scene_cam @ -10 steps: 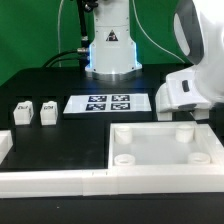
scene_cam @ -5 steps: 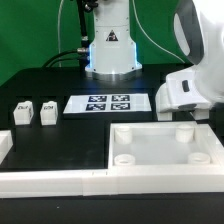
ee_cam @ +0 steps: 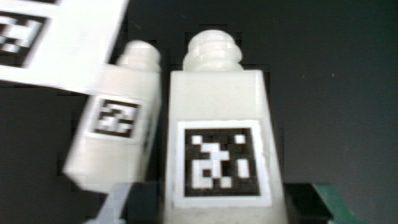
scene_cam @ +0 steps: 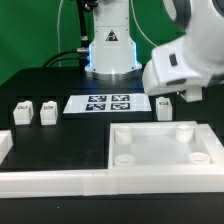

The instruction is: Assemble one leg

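Near the marker board (ee_cam: 68, 35), the leg (ee_cam: 221, 110) is held between the gripper's (ee_cam: 221, 205) part-closed jaws, with another leg (ee_cam: 111, 125) just beside it. Compared with half a second earlier, the arm is seen raised and shifted toward the exterior view's left.

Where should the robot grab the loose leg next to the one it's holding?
Probably grab the loose leg by its two long flat sides, mid-body, coming down over its tag face, turned to match its slant. Its rounded tip looks too narrow to pinch.
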Tool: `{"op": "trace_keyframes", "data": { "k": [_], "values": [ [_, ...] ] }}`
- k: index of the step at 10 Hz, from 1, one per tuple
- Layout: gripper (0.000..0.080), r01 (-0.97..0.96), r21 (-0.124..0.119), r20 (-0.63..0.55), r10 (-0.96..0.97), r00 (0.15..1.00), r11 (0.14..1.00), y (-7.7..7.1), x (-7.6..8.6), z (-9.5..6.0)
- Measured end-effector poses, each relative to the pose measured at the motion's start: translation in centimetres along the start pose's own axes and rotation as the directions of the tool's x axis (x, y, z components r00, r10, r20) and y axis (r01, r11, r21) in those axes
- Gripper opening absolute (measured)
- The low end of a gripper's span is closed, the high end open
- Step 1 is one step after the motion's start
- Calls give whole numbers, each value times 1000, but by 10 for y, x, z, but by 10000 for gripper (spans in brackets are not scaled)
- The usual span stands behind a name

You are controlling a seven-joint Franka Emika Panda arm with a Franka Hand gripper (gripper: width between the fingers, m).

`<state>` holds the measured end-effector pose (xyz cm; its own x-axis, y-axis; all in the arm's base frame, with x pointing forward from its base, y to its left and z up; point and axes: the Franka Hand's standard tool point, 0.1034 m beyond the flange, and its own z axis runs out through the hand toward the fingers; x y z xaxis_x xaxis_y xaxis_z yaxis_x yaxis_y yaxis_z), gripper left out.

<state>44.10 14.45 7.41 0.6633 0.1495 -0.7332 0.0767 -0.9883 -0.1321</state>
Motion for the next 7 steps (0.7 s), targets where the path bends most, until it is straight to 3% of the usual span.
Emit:
{"op": "trace_keyframes", "data": {
  "k": [2, 4, 5, 7],
  "values": [
    [291, 25, 5, -169, -24, 985, 1000, 14, -7, -51],
    [291, 11, -10, -405, -15, 914, 1000, 26, -26, -104],
    [291, 5, -20, -470, -14, 882, 1000, 25, -35, -112],
    [291, -7, -35, -625, -16, 780, 999, 29, -30, -110]
  ]
}}
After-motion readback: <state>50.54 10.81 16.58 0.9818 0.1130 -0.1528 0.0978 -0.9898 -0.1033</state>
